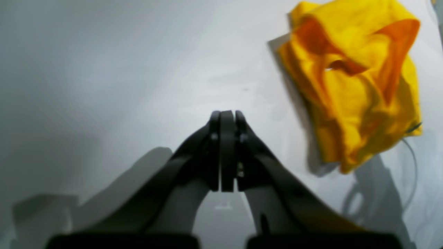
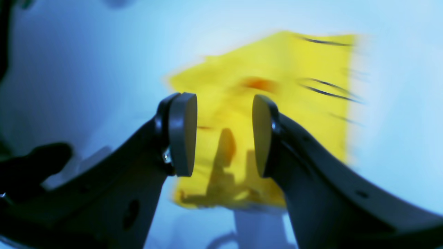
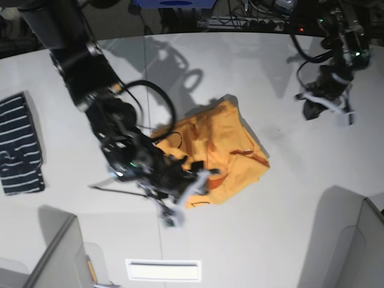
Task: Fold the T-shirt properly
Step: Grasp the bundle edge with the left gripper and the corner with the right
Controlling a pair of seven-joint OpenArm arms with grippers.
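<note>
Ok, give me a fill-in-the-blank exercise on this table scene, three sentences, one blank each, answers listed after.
1. The pads of the left hand are pressed ____, holding nothing.
2. The right hand hangs over the T-shirt with its pads ____.
3. The navy garment at the table's edge has white ____.

Missing words: together; apart; stripes

Right gripper [image 3: 191,191] hovers over the crumpled T-shirt [image 3: 225,141] on the white table [image 3: 270,240].
</note>
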